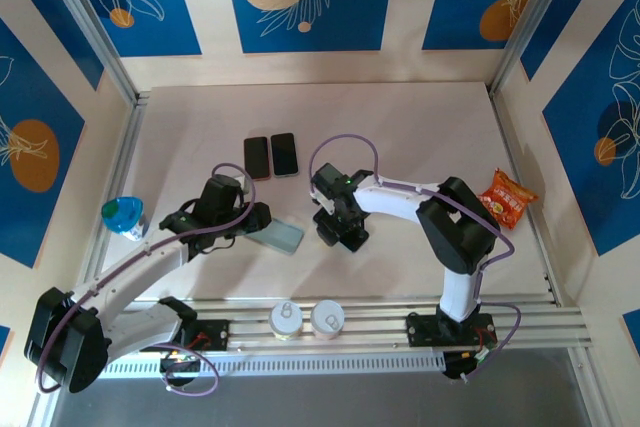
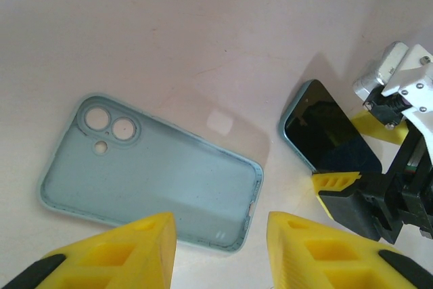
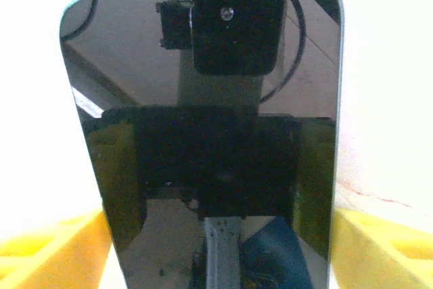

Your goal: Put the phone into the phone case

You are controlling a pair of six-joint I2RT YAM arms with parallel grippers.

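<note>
The right claw [image 1: 338,231] grips the phone [image 3: 203,133] by its long edges, screen up, close to the counter [image 1: 400,127] and just at 3 o'clock of the case [image 2: 152,174], which lies empty, hollow side up. The left claw [image 2: 220,241] hovers part open and empty over the case's near edge. By this showing the pickup is under way; carrying the phone across, lining it up and pressing it in are not yet done.
</note>
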